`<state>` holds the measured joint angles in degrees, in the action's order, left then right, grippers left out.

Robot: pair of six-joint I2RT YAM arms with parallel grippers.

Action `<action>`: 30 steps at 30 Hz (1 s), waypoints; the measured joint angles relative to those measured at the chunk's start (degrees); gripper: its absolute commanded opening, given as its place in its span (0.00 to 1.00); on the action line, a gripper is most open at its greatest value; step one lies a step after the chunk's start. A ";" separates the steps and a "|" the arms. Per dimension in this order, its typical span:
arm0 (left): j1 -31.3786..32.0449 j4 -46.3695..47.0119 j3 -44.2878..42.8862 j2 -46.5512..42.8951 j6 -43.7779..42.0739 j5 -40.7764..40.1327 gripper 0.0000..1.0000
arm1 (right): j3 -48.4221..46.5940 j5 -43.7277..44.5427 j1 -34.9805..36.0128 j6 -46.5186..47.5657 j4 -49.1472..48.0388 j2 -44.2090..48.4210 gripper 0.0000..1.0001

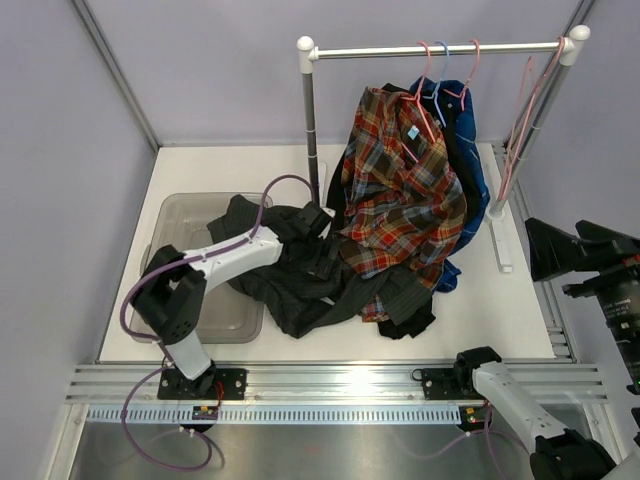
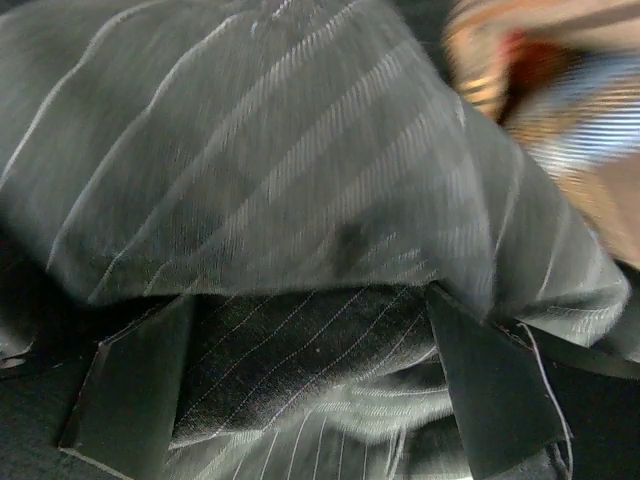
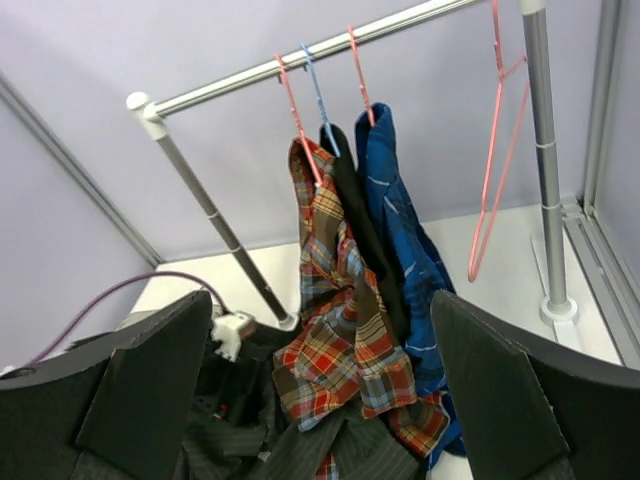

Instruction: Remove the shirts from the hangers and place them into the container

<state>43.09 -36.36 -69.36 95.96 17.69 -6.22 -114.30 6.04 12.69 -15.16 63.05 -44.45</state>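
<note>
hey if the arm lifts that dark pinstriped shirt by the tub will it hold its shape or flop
Probably floppy: the pinstriped shirt lies in crumpled folds, draped over the container rim. Likely light: thin fabric. The plaid shirt hangs down onto it, so lifting may tug that.

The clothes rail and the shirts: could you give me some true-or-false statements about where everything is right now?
1. The plaid shirt, black shirt and blue shirt hang on the rail. True.
2. The pinstriped shirt lies wholly inside the container. False: most of it sprawls on the table.
3. One pink hanger hangs empty. True.
4. The right gripper grips the plaid shirt. False: it is open, holding nothing.
</note>
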 measured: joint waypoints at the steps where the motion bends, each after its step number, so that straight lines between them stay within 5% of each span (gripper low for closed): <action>1: 0.26 0.44 0.68 1.16 0.39 -0.07 0.99 | 0.02 -0.79 0.00 0.00 0.28 0.79 0.99; 7: 0.83 5.14 5.73 5.46 3.21 0.39 0.94 | 5.46 -4.09 0.00 0.44 1.22 2.75 0.99; 10: 0.85 7.48 7.28 5.77 5.05 0.87 0.57 | 9.03 -4.22 0.00 0.83 1.99 3.30 0.99; 11: 0.94 7.87 7.28 5.84 5.49 0.92 0.34 | 9.97 -4.24 0.00 0.98 2.16 3.65 1.00; 15: 1.16 10.08 7.19 6.38 7.45 1.73 0.00 | 11.21 -4.94 0.00 0.92 2.67 5.31 0.99; 19: 1.60 8.24 6.27 5.88 7.82 -0.92 0.00 | 13.11 -8.50 0.00 -0.20 1.95 7.89 0.99; 23: 1.53 -3.10 -0.57 0.98 6.05 -8.15 0.00 | 13.53 -11.15 0.00 -0.59 1.90 8.11 1.00; 30: 1.25 -14.08 -46.45 -9.53 -7.15 -22.93 0.00 | 13.51 -13.64 0.00 -0.70 1.46 7.78 0.99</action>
<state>44.34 -50.43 -115.81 86.43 10.55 -29.15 -100.79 -7.60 12.69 -15.86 64.51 -36.67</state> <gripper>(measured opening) 0.056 0.993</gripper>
